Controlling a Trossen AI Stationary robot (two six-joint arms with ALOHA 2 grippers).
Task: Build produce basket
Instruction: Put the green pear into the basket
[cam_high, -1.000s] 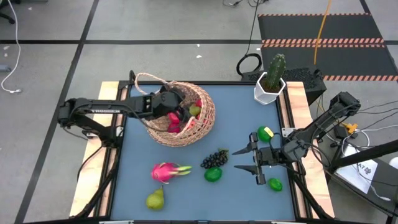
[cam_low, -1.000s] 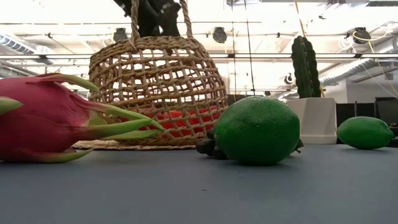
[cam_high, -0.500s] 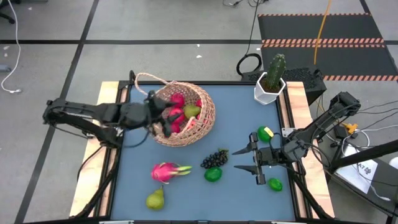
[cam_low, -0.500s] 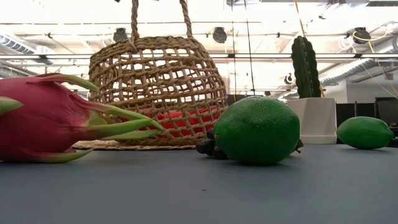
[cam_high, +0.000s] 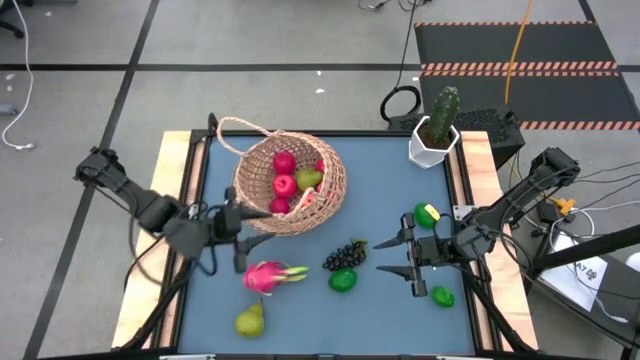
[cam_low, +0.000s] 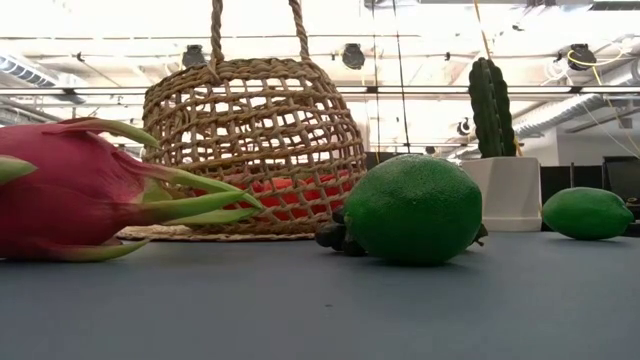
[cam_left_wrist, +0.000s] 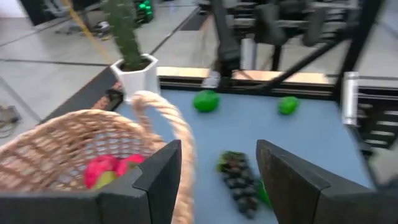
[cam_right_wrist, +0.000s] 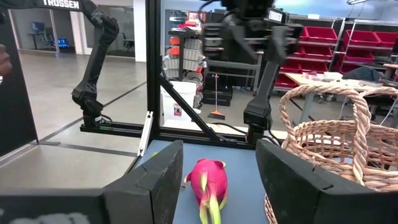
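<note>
At the counter's left edge, the left gripper (cam_high: 233, 232) stretches high, jaws parted and empty, just beside the basket (cam_high: 290, 183) and above the dragon fruit (cam_high: 268, 275). Tan wicker basket holds red fruits and a pear. Right gripper (cam_high: 397, 255) waits on the right side, jaws spread, empty, near the grapes (cam_high: 345, 254) and limes (cam_high: 343, 281).

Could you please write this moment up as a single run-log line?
left gripper: open, empty, beside basket | right gripper: open, idle near limes | dragon fruit, pear, grapes: on table
</note>
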